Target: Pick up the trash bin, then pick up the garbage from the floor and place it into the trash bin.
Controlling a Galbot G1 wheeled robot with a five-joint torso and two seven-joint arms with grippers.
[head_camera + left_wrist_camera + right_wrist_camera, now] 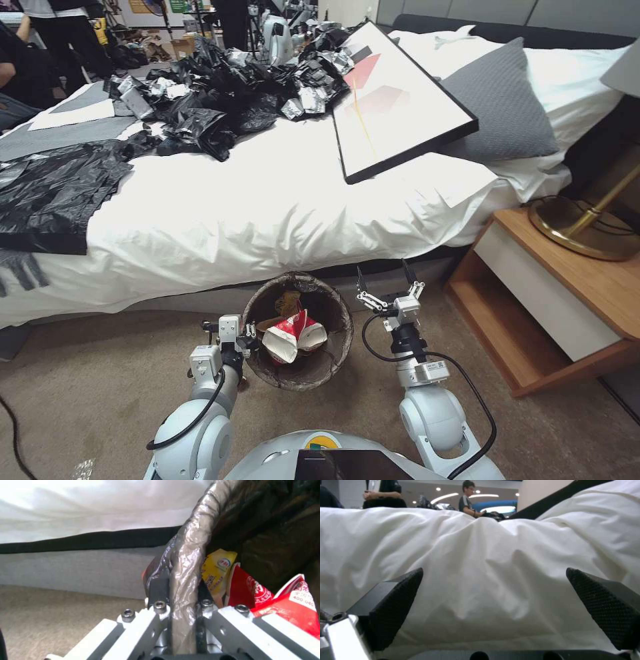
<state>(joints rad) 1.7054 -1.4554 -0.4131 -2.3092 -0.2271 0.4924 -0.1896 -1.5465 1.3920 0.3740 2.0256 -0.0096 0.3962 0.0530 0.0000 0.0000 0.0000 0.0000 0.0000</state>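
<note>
Left tool clenched the trash bin rim; right tool hung released beside it, ready for more garbage.

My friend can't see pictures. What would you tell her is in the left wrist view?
The robot's left hand pinches the bag-covered rim of the trash bin, one finger inside and one outside. Inside the bin lie a yellow wrapper and a red-and-white wrapper; behind is the white bedsheet over carpet.
</note>
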